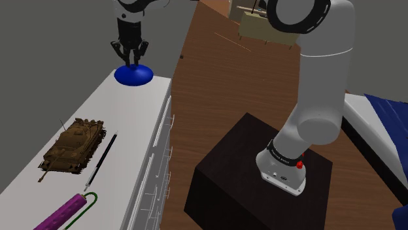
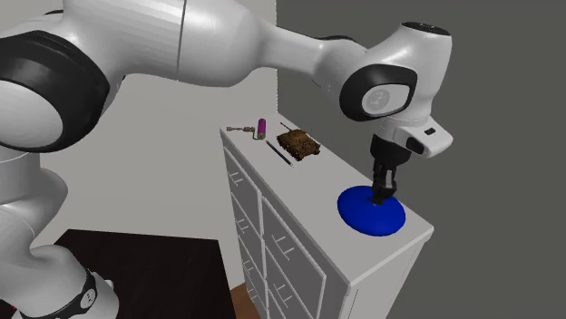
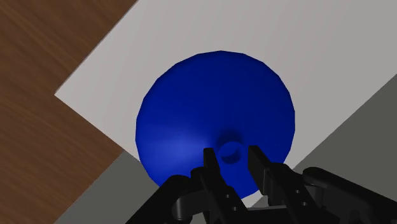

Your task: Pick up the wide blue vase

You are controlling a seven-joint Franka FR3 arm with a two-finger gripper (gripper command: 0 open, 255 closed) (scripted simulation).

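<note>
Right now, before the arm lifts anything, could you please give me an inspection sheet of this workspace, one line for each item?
Surface: white dresser top, flat, with drawers below.
Job's things: wide blue vase, resting on the surface near the top's end corner.
Clutter: brown tank model, thin black rod beside it, purple cylinder with a green loop; all lie apart from the vase.
Grippers: black pincer, directly above the vase, down at its small neck.
Cables: nothing seen.
Surroundings: wood floor, dark stand box, bed with a blue cover at the shoulder view's right.
</note>
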